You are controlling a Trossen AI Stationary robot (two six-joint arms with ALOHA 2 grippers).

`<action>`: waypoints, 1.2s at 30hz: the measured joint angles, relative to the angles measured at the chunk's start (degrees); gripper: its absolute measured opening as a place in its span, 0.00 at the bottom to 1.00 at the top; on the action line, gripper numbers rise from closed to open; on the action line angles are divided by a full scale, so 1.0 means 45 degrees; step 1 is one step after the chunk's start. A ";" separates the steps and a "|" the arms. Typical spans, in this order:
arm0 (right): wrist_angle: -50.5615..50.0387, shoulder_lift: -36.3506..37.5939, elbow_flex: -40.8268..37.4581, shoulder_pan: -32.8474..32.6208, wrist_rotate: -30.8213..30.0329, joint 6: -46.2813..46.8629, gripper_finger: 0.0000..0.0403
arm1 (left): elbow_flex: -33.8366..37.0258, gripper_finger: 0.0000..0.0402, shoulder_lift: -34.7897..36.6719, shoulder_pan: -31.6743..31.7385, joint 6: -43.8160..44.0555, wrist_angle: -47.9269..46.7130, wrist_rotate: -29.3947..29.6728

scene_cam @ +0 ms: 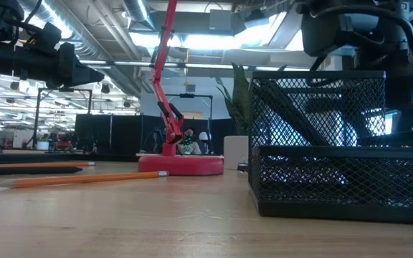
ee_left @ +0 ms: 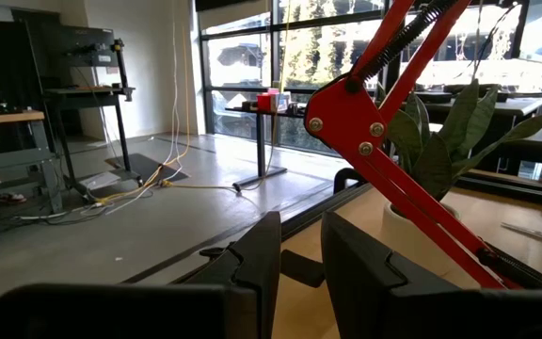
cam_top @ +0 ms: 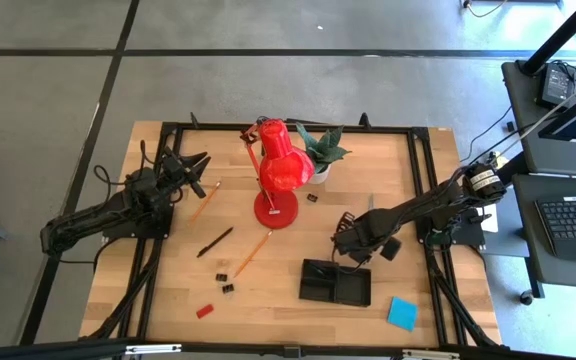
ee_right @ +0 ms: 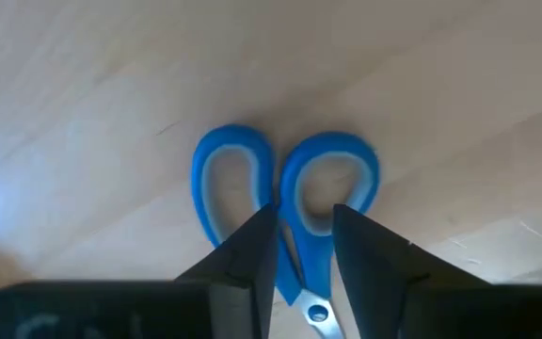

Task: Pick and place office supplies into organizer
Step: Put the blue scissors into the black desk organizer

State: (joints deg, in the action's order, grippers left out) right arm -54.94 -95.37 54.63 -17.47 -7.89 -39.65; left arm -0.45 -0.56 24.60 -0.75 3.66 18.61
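scissors (ee_right: 285,202) blades cut off, hidden

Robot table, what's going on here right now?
The right hand is part open over the blue-handled scissors, its fingers astride them just below the handle loops, above the wood table near the black organizer. The left hand waits at the far left side of the table, holding nothing that shows. Two orange pencils, a black pen, small black clips, a red block and a blue note pad lie loose on the table.
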 joint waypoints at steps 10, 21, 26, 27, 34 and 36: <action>-0.0103 0.0000 0.0054 0.0000 0.0178 0.0129 0.27 | -0.0001 0.19 0.0000 0.0000 0.0038 0.0000 0.0000; -0.0154 0.0000 0.0064 -0.0005 0.0644 0.1245 0.42 | 0.0000 0.19 -0.0001 -0.0003 0.0041 0.0000 0.0000; -0.0164 0.0000 0.0064 -0.0005 0.0683 0.2394 0.44 | -0.0003 0.19 -0.0002 -0.0002 0.0212 -0.0002 0.0000; -0.0164 0.0000 0.0064 -0.0005 0.0683 0.2407 0.44 | -0.0005 0.19 -0.0003 0.0000 0.0213 0.0000 0.0000; -0.0083 0.0000 0.0064 -0.0005 0.0679 0.2270 0.44 | -0.0005 0.19 -0.0001 -0.0001 0.0228 0.0000 0.0000; -0.0057 0.0000 0.0064 0.0021 0.0683 0.1814 0.44 | -0.0005 0.19 0.0000 -0.0002 0.0228 0.0000 0.0000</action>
State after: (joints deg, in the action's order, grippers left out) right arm -55.20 -95.37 54.92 -17.38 -4.82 -31.49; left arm -0.47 -0.56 24.59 0.27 3.66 18.61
